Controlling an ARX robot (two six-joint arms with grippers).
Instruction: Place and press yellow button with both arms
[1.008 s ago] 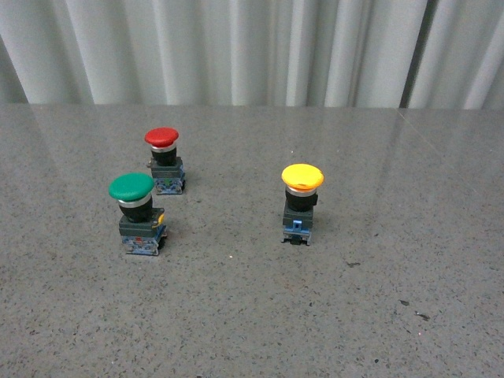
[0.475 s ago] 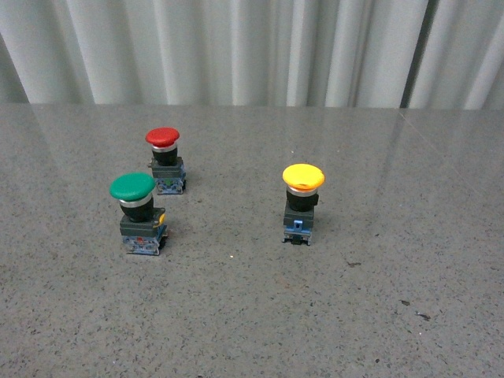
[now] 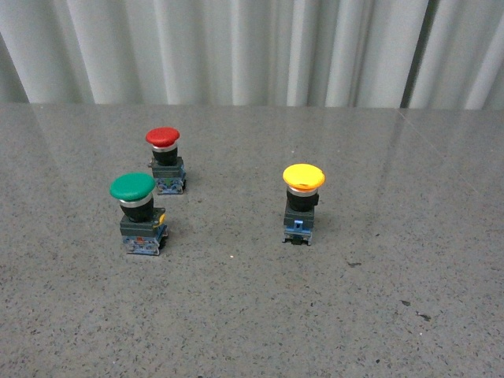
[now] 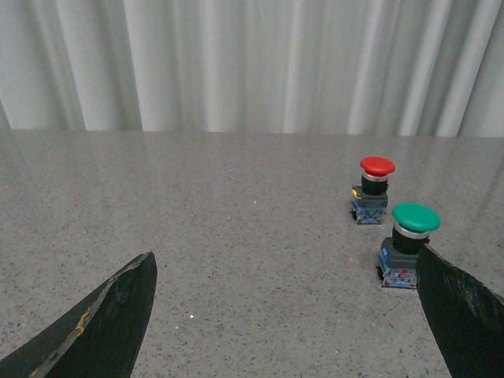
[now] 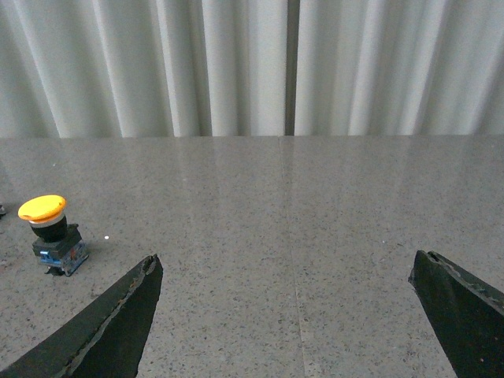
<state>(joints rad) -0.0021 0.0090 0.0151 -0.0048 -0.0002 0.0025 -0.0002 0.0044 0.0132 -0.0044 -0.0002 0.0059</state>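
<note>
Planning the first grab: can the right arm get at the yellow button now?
Probably yes: the right hand is open, and only bare table lies between it and the upright yellow button.

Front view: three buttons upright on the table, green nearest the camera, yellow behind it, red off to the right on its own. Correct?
Not quite: the colours are swapped. In the front view the red button stands behind the green button, and the yellow button is the one alone on the right. The rest holds: all three are upright on the table, green nearest the camera.

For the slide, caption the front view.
Yellow button stands apart from green button and red button on grey table.
</note>
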